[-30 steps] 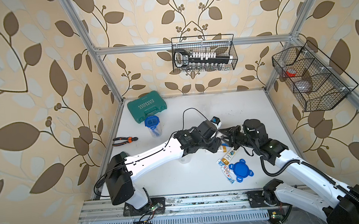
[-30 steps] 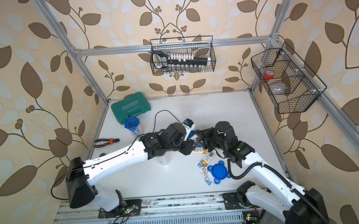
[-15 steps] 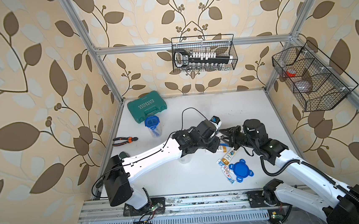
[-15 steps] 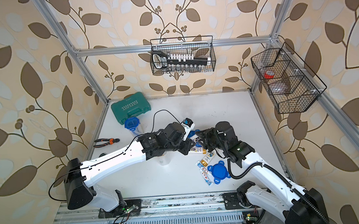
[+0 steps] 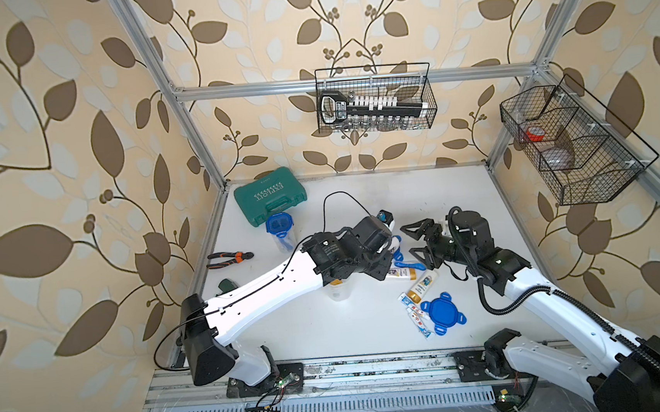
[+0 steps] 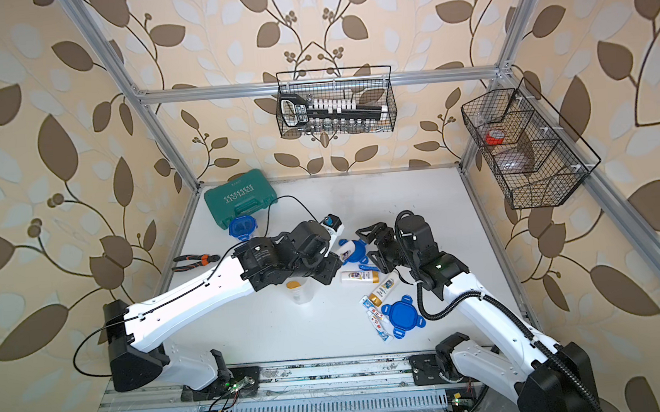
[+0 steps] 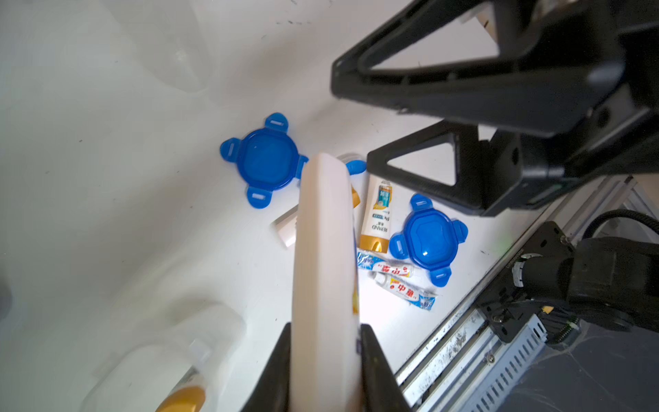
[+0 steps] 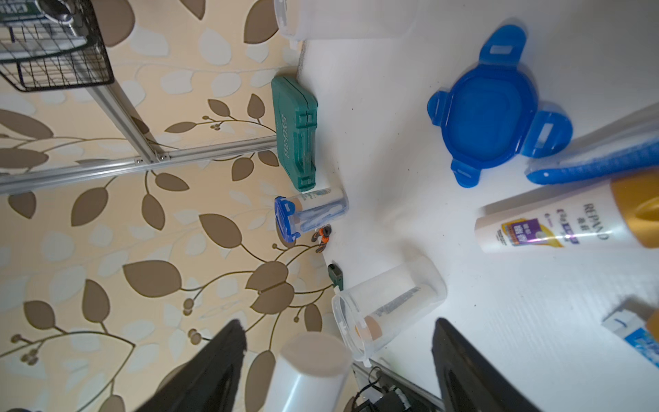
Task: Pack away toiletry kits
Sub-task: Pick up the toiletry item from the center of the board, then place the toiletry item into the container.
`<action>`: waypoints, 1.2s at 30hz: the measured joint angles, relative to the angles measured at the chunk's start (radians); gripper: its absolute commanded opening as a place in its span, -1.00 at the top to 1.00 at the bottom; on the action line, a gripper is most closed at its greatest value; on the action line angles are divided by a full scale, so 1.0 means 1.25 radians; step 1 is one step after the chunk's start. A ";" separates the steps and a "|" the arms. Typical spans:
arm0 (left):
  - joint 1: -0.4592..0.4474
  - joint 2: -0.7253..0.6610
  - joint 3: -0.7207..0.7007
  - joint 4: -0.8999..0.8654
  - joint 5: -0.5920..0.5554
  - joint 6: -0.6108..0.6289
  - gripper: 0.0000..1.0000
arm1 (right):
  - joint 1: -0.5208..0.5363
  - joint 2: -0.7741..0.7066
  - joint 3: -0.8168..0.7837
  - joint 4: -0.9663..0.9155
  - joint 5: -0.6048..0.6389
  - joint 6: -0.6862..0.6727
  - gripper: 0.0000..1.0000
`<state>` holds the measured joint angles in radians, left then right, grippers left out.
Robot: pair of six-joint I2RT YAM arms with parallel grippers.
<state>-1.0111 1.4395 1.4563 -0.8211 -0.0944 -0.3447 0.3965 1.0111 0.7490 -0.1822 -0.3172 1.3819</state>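
Loading step: left gripper [image 7: 325, 344] clamps 1 white bottle [image 7: 322, 242] aloft, its far end between the wide-spread jaws of the right gripper [image 5: 419, 242] (no contact visible); next, carry it into the open jar [image 5: 341, 294].

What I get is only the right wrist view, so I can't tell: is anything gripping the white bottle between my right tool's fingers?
Observer: Yes, the left tool is shut on the white bottle.
Operator: Any lid besides the one I see?
Observer: A second blue lid lies loose right beside the toothpaste tubes.
Operator: And the open jar, is it free from above?
Observer: Not quite; in both top views the left arm overlaps the open jar.
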 measured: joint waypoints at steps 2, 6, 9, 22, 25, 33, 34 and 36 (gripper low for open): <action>0.000 -0.030 0.023 -0.071 -0.016 -0.016 1.00 | -0.012 -0.009 0.002 0.004 -0.004 -0.072 -0.75; 0.005 -0.047 0.099 -0.201 -0.037 -0.039 1.00 | -0.012 -0.002 0.057 -0.042 -0.004 -0.287 -0.76; 0.026 -0.045 0.153 -0.295 -0.034 -0.053 1.00 | 0.012 -0.003 0.110 -0.062 0.002 -0.468 -0.76; 0.109 0.087 0.231 -0.552 0.011 -0.072 1.00 | 0.114 -0.049 0.094 -0.109 0.096 -0.817 -0.72; 0.114 0.113 0.233 -0.555 0.011 -0.074 1.00 | 0.131 -0.071 0.065 -0.103 0.107 -0.836 -0.69; 0.115 0.194 0.254 -0.555 -0.013 -0.075 1.00 | 0.132 -0.096 0.052 -0.083 0.107 -0.840 -0.69; 0.119 0.199 0.254 -0.555 -0.013 -0.075 1.00 | 0.132 -0.101 0.051 -0.081 0.107 -0.840 -0.69; 0.119 0.208 0.254 -0.555 -0.016 -0.075 1.00 | 0.132 -0.110 0.051 -0.082 0.108 -0.840 -0.70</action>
<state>-0.8619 1.6997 1.7741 -1.5154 -0.1143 -0.4389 0.5613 0.8734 0.8124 -0.2848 -0.1825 0.3317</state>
